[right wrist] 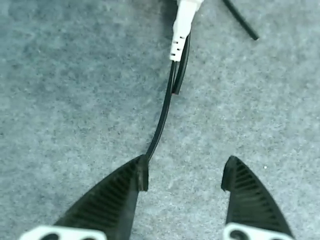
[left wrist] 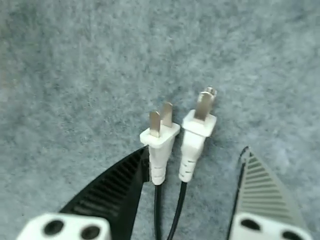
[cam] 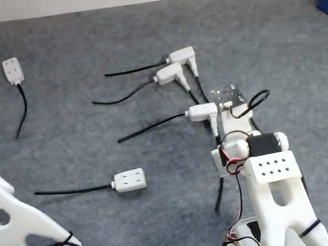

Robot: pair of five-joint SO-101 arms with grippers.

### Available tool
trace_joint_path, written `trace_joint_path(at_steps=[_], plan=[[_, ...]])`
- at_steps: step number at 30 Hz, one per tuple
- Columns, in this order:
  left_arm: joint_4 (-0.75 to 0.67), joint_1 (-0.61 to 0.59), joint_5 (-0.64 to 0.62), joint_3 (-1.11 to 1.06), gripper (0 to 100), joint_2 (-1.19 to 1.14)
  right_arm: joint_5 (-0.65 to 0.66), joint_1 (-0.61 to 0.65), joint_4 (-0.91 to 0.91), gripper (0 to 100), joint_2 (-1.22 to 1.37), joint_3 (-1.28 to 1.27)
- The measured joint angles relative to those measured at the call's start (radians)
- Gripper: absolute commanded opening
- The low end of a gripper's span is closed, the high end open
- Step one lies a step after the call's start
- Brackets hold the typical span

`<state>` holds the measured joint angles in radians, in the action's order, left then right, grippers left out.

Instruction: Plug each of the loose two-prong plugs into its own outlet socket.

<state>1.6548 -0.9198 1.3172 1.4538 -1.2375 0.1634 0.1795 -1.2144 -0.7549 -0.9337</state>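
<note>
In the high view, take the empty socket block [cam: 129,180] at mid-desk [cam: 61,131] as the marker. Count a second empty socket [cam: 13,71] well beyond it and to its left, and three white socket-and-plug pairs [cam: 180,55] beyond it and to its right, seemingly mated already. Place the right arm [cam: 269,175] right of that block, over the nearest of those pairs, pincer buried under the wrist. Cannot find the loose plugs here, nor the fingers of the left arm [cam: 19,223], cut off at the left edge left of the marker. In the left wrist view, see the left pincer [left wrist: 195,150] spread wide and holding nothing, straddling two loose plugs [left wrist: 160,142] lying side by side on the desk with prongs pointing away, the dark finger [left wrist: 120,185] touching or just beside one of them. Judge the step as the pickup of the first of two unplugged leads. Calls for closing on one plug body alone, clear of its neighbour, then carrying it prongs-first to the marker block. Cannot gauge the way to that block from here. In the right wrist view, see the right pincer [right wrist: 186,162] likewise wide open and empty, poised over a black cord [right wrist: 162,115] leading to a white plug body [right wrist: 180,35] cut off at the frame edge. Cannot say whether seated in a socket.
</note>
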Motion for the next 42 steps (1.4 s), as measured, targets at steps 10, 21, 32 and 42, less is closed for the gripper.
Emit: trace_joint_path(at_steps=[10, 21, 32, 42], plan=[[0.086, 0.003, -0.046, 0.044, 25, -0.011, 0.0, 0.0, 0.0, 23.8, 0.0, 0.0], [0.094, 0.005, -0.057, -0.092, 24, 0.003, 0.0, 0.0, 0.0, 23.8, 0.0, 0.0], [0.075, 0.015, -0.068, -0.133, 15, -0.028, 0.0, 0.0, 0.0, 23.8, 0.0, 0.0], [0.13, 0.087, -0.169, -0.107, 0, -0.02, 0.0, 0.0, 0.0, 23.8, 0.0, 0.0]])
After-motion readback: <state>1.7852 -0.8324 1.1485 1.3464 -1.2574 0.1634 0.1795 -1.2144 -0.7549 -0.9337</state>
